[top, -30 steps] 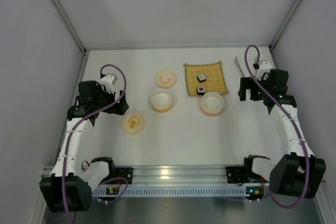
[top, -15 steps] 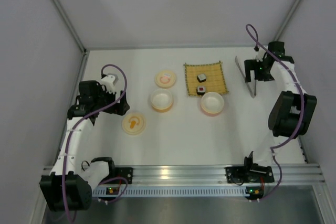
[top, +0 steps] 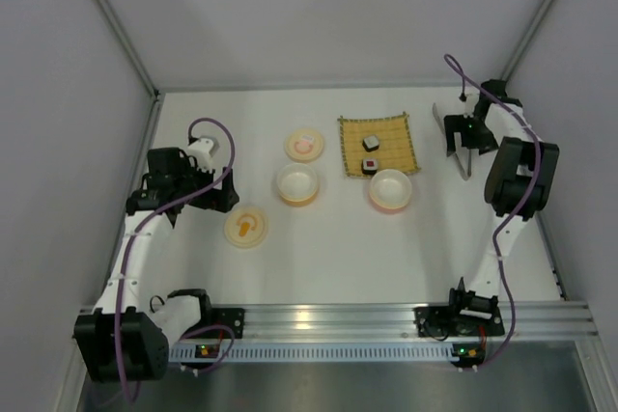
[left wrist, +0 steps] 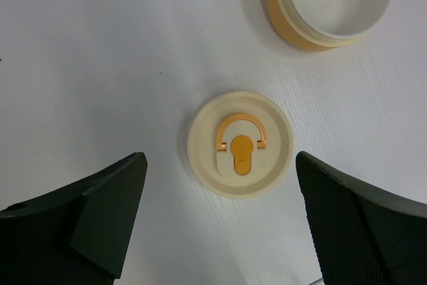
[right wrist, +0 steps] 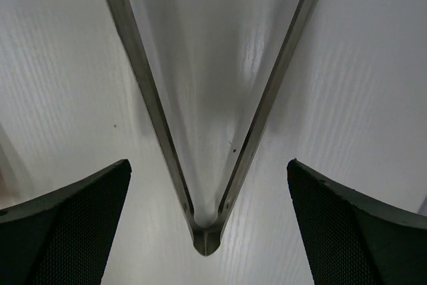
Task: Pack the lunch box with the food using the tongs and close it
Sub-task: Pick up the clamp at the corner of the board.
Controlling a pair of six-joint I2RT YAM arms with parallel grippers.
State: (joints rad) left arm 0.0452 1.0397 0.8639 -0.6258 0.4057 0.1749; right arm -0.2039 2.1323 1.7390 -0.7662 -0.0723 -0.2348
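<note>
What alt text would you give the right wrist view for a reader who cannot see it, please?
Silvery tongs lie on a white table, their arms meeting in a narrow V near the bottom. The right gripper stands open, a dark finger on either side of the joined end, touching nothing.

A robot test booth in a lab; a white table (top: 338, 248) is boxed in by plain pale walls (top: 319, 16) behind and beside it; metal struts (top: 111, 21) rise from the table's far corners; a ribbed metal rail (top: 328, 320) along the table's near edge carries the left arm (top: 130, 258) and the right arm (top: 497, 248).
</note>
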